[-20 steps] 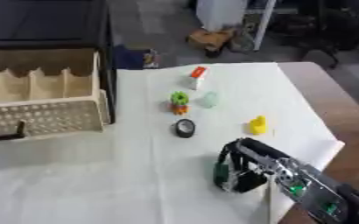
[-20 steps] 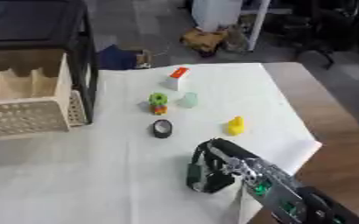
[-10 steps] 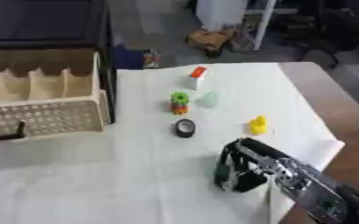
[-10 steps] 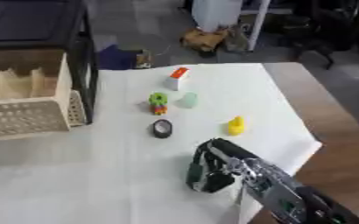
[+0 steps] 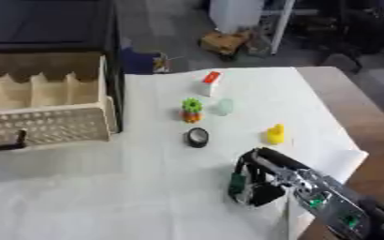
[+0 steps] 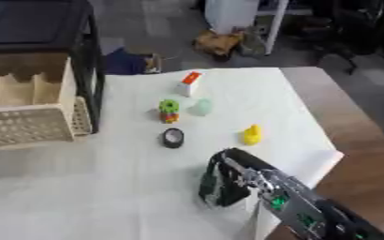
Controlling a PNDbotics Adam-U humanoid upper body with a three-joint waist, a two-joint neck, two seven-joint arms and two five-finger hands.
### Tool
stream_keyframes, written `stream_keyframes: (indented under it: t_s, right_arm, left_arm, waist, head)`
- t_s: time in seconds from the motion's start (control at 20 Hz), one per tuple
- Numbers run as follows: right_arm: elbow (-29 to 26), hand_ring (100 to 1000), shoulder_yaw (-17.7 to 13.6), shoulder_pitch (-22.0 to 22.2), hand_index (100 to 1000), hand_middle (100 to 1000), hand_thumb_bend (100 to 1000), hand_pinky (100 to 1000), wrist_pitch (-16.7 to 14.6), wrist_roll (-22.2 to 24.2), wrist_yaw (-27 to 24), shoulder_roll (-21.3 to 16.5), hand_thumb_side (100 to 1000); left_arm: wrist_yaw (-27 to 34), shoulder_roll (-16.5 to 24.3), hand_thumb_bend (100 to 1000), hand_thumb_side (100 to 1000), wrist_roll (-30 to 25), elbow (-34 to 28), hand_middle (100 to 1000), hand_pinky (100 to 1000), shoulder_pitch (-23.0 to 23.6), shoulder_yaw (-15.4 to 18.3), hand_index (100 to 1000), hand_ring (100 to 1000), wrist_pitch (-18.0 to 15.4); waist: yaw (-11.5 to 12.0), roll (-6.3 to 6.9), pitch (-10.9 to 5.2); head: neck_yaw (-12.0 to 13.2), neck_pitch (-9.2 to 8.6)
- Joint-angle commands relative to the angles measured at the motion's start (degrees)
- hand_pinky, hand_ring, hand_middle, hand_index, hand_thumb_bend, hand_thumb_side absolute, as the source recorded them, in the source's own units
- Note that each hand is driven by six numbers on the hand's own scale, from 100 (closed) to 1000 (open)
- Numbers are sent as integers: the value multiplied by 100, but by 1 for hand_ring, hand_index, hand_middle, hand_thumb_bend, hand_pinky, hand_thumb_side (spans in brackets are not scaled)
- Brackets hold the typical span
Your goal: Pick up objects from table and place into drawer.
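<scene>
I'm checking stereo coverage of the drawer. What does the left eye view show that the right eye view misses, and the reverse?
Only the left eye view shows more of the drawer, with further dividers toward its left. Only the right eye view shows more brown tabletop beyond the cloth's right edge. Both show the right hand, fingers curled, the black ring, yellow toy, green toy, pale round thing and white box.

Surface finish, table and items

White matt cloth [image 5: 146,187] covered a brown wood table [image 5: 367,117]; the drawer [image 5: 56,122] looked pale and perforated; the yellow toy [image 5: 275,134] looked smooth plastic; right hand [image 5: 257,185] black, glossy.
</scene>
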Motion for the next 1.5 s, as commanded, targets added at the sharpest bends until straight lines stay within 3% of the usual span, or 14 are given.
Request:
stream_keyframes:
  t_s: [0.05,0.4,0.8,1.5]
  right_arm:
    - [11,472,-54,-38,572,237,259,498,10,-38,-54,-104,232]
    - [-62,457,-100,-112,563,226,173,486,16,-104,-161,-135,246]
    - [-213,444,-125,-310,554,213,150,480,-29,-167,-261,-251,276]
    - [-649,410,-232,-1059,545,191,234,470,-52,-359,-726,-647,374]
  left_arm:
    - [41,30,100,1000,-2,-72,522,299,-49,40,738,380,4]
    - [46,24,100,1000,-8,-72,522,300,-40,36,738,380,13]
    - [50,27,100,1000,-11,-72,521,300,-38,36,737,380,20]
    - [68,58,100,1000,6,-72,521,301,-48,46,738,382,17]
  waist:
    - [-6,8,-62]
    - [-15,8,-66]
    - [-11,0,-75]
    - [0,-31,-102]
  head:
    - [-8,-78]
    - [-10,-89]
    - [-12,-103]
    - [1,-143]
